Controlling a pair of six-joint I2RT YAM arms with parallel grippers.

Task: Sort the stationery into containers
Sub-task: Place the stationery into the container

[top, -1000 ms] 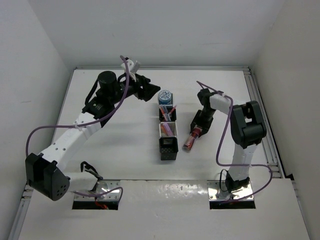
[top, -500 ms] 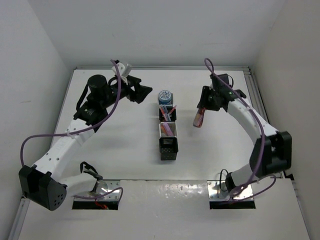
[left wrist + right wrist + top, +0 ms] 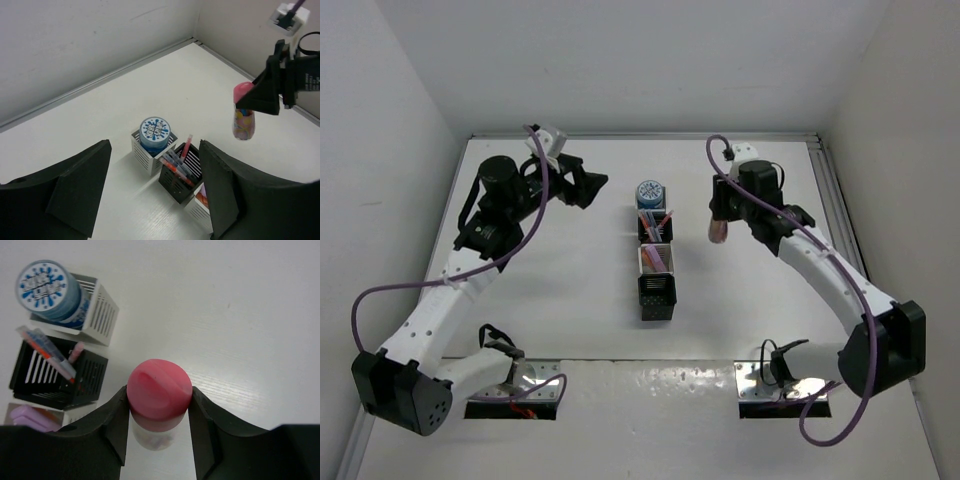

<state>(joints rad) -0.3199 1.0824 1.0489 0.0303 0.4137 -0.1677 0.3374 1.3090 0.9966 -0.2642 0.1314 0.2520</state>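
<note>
Right claw: clamped on pink-capped tube, hanging cap-up above counter | Target: container row lies to its left, apart; nearest black cup looks empty (judged the likely slot) | Left claw: wide, empty, on row's other side.

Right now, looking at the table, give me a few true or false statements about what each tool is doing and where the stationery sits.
1. The right tool grips a pink-capped tube. True.
2. The left tool holds a pen. False: it is open and empty.
3. The blue-and-white roll sits in the far white cup. True.
4. The pens stand in the nearest cup. False: they stand in the black cup beside the roll's cup; the nearest cup looks empty.
</note>
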